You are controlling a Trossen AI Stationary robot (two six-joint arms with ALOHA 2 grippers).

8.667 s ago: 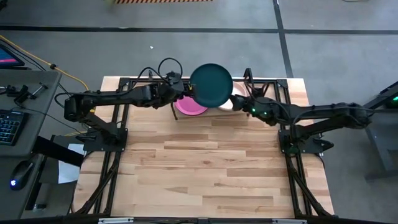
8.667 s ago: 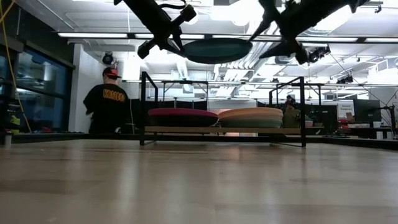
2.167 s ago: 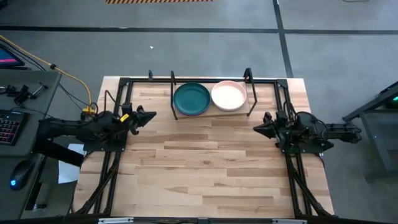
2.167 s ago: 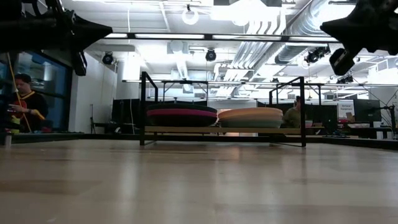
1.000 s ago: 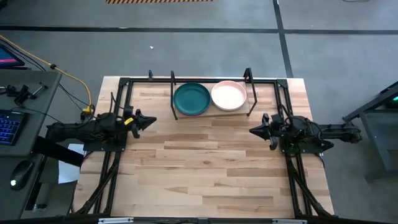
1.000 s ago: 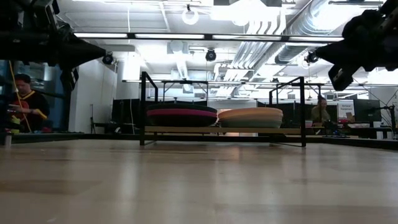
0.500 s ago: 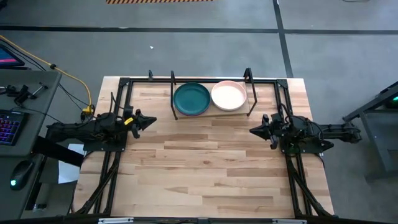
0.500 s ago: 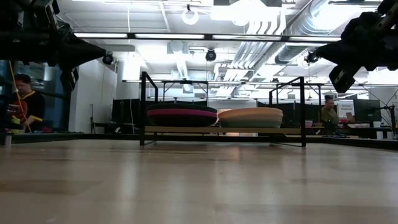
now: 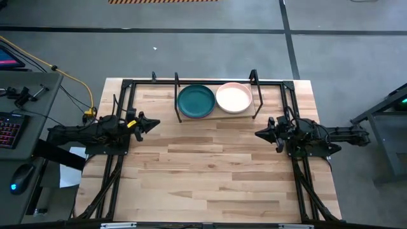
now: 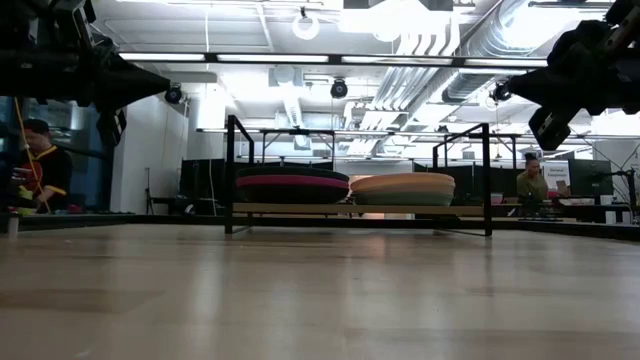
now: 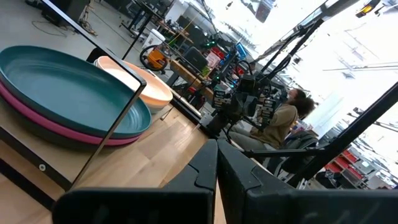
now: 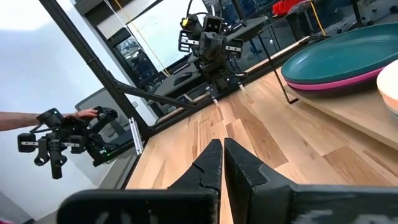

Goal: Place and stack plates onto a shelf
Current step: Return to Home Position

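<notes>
On the shelf [image 9: 215,115], a small wood board in a black wire frame at the table's far edge, sit two stacks of plates. The left stack has a dark teal plate [image 9: 196,100] on top, over a magenta one [image 11: 43,124]. The right stack is topped by a pale pink plate [image 9: 233,97]. My left gripper [image 9: 155,123] hovers shut at the table's left side, pointing right. My right gripper [image 9: 258,134] hovers shut at the right side, pointing left. Neither holds anything.
The butcher-block tabletop [image 9: 210,172] stretches bare between the arms and toward the near edge. Black frame rails [image 9: 117,165] run along both sides. A desk with a keyboard [image 9: 9,130] stands left of the table. A person [image 10: 36,170] stands in the room behind.
</notes>
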